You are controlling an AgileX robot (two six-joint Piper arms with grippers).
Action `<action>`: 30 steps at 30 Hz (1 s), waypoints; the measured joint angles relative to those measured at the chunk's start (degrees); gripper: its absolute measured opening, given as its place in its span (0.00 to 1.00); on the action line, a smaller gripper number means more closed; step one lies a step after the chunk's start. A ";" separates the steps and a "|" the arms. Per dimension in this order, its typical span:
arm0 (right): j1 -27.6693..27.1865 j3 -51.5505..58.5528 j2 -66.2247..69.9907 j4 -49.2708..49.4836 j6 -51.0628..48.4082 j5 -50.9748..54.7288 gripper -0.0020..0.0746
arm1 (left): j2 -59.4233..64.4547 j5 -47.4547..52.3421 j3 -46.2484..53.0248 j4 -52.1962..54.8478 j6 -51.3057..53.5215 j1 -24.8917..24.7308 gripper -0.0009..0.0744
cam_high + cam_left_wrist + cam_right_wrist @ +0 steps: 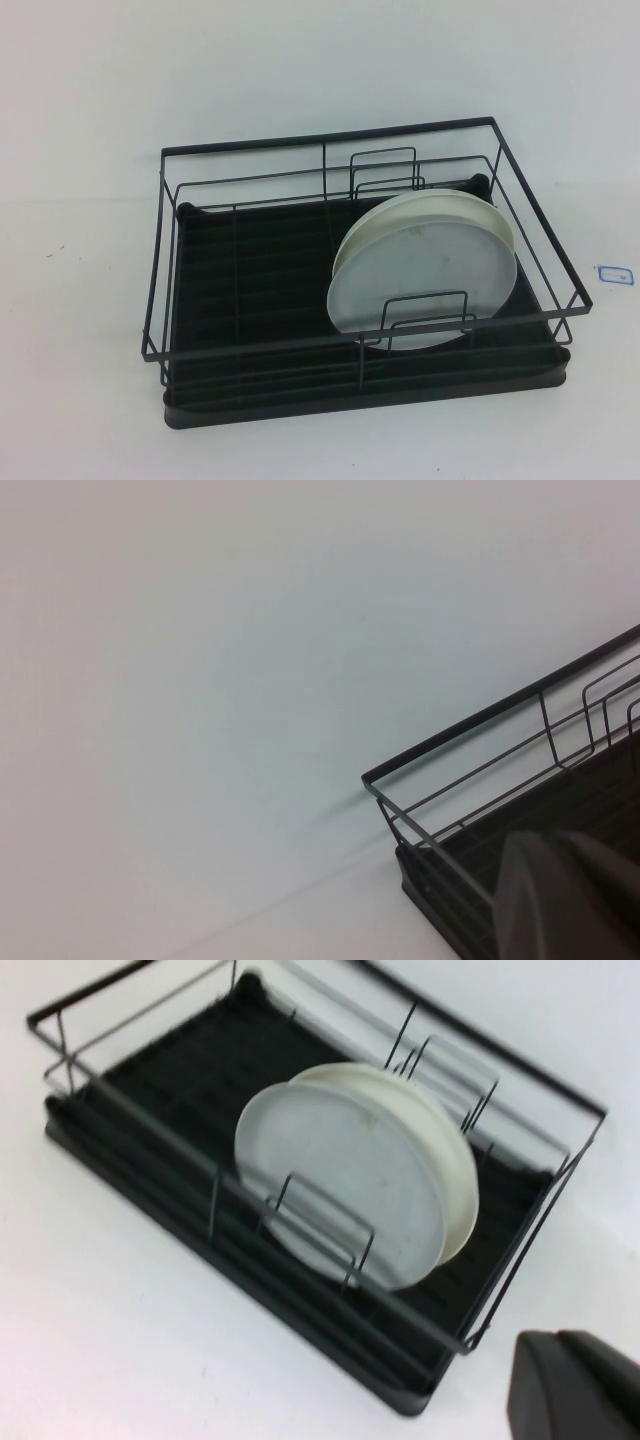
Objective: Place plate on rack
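The black wire rack (250,170) stands in the middle of the white table. The pale grey-white plate (425,290) stands on edge in the rack's right half, between upright wire dividers. It leans against a creamier white plate (430,205) behind it. Both also show in the right wrist view, the grey plate (340,1195) in front of the cream plate (458,1185). Neither arm shows in the high view. Only a dark part of my left gripper (565,900) shows, over a corner of the rack (440,750). Only a dark part of my right gripper (575,1385) shows, beside the rack's end (520,1260), off the plates.
A small white tag with a blue edge (613,273) lies on the table to the right of the rack. The rack's left half holds only its ribbed black tray base (250,270). White table (80,380) surrounds the rack.
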 joint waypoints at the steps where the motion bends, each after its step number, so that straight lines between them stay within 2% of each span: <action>1: 0.00 2.15 -1.75 0.00 0.09 -1.82 0.05 | 0.00 0.00 0.00 0.00 0.00 0.00 0.01; 7: 0.00 12.03 -9.41 0.00 0.26 -12.28 0.05 | 0.00 0.21 0.00 0.00 0.00 0.00 0.01; 16: 0.00 13.44 -10.12 0.00 0.36 -14.60 0.05 | 0.00 0.32 0.00 0.00 0.00 1.47 0.01; 19: 0.00 13.44 -10.12 0.53 0.36 -14.64 0.05 | 0.00 0.32 0.00 0.00 0.00 4.93 0.01; 26: 0.00 13.44 -10.12 7.91 0.36 -14.64 0.05 | -4.95 0.41 0.00 0.12 0.00 19.21 0.01; 30: 0.00 13.44 -10.12 9.17 0.25 -14.64 0.05 | -9.95 0.41 0.00 0.12 0.00 23.96 0.01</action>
